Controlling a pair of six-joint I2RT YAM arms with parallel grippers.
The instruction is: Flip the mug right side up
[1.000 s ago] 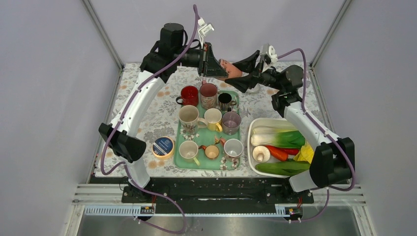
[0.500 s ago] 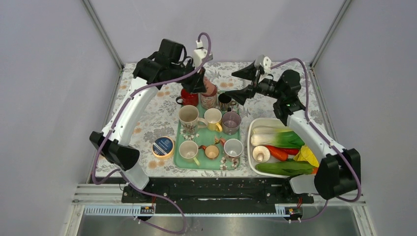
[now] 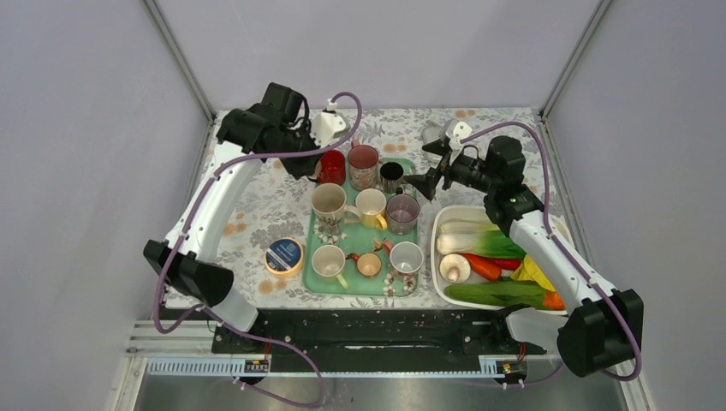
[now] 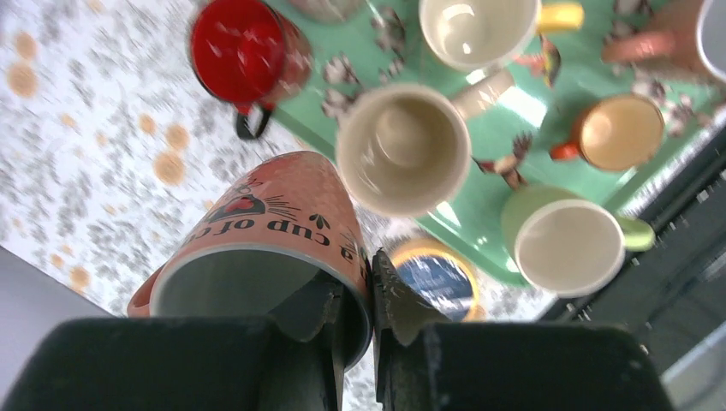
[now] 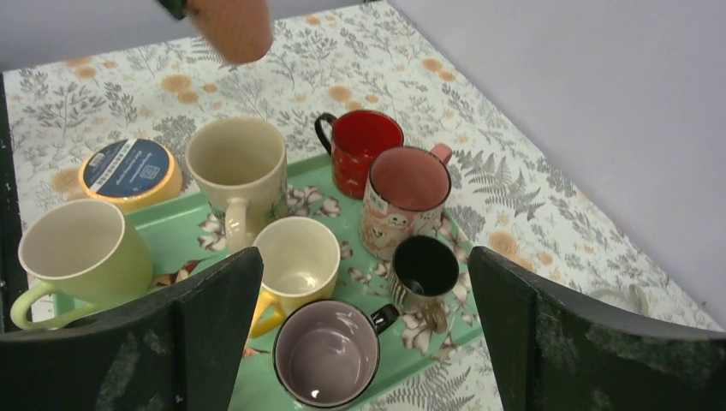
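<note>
Your pink mug says "a cup of co…". Your left claw pinches its rim beside the green tray. Your right claw gapes wide, empty.

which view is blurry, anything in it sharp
Left wrist view: the green tray is smeared by motion, while the salmon mug in the left pincer looks crisp. Right wrist and top external views: mostly sharp.
</note>
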